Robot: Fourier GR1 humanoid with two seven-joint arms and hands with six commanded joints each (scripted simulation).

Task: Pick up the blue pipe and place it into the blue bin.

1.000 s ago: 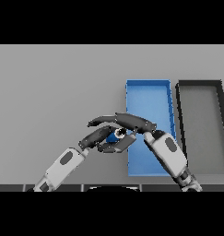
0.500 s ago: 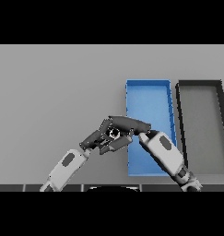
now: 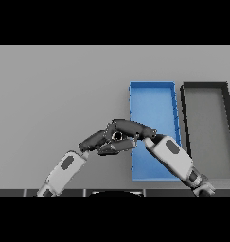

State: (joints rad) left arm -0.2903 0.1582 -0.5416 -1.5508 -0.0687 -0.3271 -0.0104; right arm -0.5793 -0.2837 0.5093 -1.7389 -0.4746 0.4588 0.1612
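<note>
Nearest the robot, the left hand [image 3: 96, 141] comes in from the lower left and the right hand [image 3: 130, 129] from the lower right; the two meet over the grey table [image 3: 55, 94], just left of the middle of the blue bin's [image 3: 152, 104] left side. The right hand lies across the top with its fingers curled leftward. The left hand sits directly under and against it, fingers stretched toward the right hand.

Between the two hands a small dark round opening [image 3: 118, 136] shows. This may be the end of the pipe, but no blue is visible on it, so the pipe's place cannot be confirmed beyond that. Whether either hand actually clasps it cannot be told.

Right of the hands, the blue bin stands lengthwise away from the robot. Beyond it to the right, just beside it, stands a dark bin [image 3: 207, 123] of like shape.
</note>
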